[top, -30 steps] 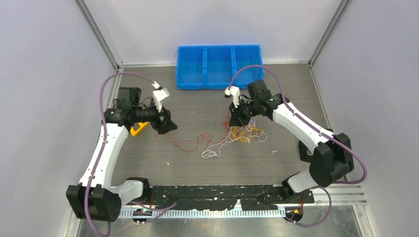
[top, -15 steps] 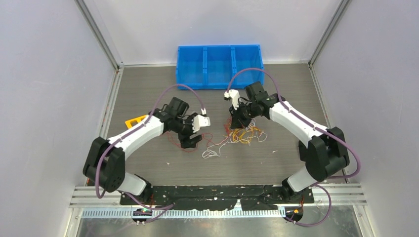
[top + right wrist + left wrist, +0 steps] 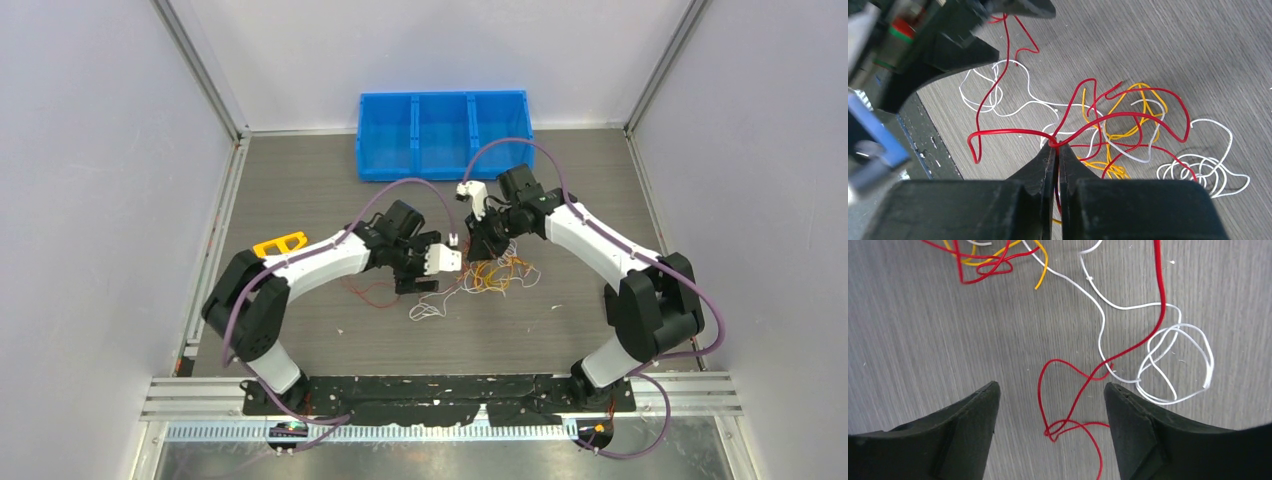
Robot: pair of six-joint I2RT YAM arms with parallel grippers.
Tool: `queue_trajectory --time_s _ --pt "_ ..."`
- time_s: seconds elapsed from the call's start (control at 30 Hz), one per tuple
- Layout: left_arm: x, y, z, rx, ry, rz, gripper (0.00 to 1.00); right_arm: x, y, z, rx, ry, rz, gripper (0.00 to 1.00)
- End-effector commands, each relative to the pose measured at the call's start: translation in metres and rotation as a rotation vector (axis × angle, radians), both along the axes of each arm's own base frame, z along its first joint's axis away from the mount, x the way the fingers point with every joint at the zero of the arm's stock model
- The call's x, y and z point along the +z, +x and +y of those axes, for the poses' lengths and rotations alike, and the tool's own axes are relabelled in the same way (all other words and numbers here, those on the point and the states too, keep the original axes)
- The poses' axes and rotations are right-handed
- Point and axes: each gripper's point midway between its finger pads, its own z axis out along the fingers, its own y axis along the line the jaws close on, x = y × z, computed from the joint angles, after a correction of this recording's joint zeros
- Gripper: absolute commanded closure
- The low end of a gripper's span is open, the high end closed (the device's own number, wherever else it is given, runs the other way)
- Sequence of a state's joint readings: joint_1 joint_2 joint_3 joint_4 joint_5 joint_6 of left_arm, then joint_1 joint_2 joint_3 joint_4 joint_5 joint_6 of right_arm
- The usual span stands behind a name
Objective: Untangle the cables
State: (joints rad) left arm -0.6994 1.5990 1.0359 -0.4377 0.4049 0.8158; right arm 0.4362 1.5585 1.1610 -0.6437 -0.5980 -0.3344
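Cables [image 3: 1128,114] — right tool [image 3: 1054,146] pinches one red strand; left tool [image 3: 1050,386] spread wide.

pale lavender walls [image 3: 90,200] box in a grey wood-grain table [image 3: 300,190] — aluminium posts [image 3: 200,70] at the back corners.

Lab robot cell
Plain pale panels [image 3: 90,200] on aluminium posts [image 3: 200,70] enclose a grey wood-grain table [image 3: 290,180], with a blue three-compartment plastic bin [image 3: 440,172] at its far edge.

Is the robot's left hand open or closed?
Open. In the wrist view, the left gripper has its two black fingers standing wide apart, with a loose red cable lying between them.
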Motion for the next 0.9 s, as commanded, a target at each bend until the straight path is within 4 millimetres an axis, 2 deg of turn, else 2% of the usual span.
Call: queue_trajectory --time_s 0.0,0.07,0.17,0.23,0.27,0.37,0.5,0.63,0.87 --pt "0.002 0.020 -0.008 -0.055 0.075 -0.074 0.28 0.002 0.006 0.002 -0.014 0.018 -0.012 0.89" --pt "-0.004 0.020 -0.001 -0.076 0.122 -0.074 0.38 -0.001 0.008 0.000 -0.023 0.012 -0.010 0.87" --pt "-0.011 0.009 0.020 -0.130 0.205 -0.085 0.61 -0.007 0.012 -0.003 -0.036 0.000 -0.007 0.83" --pt "-0.006 0.004 0.032 -0.133 0.220 -0.106 0.89 -0.012 0.017 -0.009 -0.049 -0.019 -0.011 0.81" --pt "0.002 0.002 0.037 -0.120 0.206 -0.119 1.00 -0.016 0.018 -0.011 -0.048 -0.032 -0.011 0.79" --pt "0.045 -0.004 0.051 -0.067 0.104 -0.137 1.00 -0.031 0.023 -0.023 -0.062 -0.094 -0.019 0.77" --pt "0.128 -0.005 0.076 0.067 -0.095 -0.174 1.00 -0.054 0.025 -0.038 -0.074 -0.179 -0.012 0.70" --pt "0.192 0.004 0.110 0.194 -0.218 -0.265 1.00 -0.078 0.024 -0.053 -0.069 -0.269 0.001 0.69" --pt "0.304 0.010 0.142 0.381 -0.444 -0.439 1.00 -0.107 0.019 -0.080 -0.080 -0.400 0.034 0.65"
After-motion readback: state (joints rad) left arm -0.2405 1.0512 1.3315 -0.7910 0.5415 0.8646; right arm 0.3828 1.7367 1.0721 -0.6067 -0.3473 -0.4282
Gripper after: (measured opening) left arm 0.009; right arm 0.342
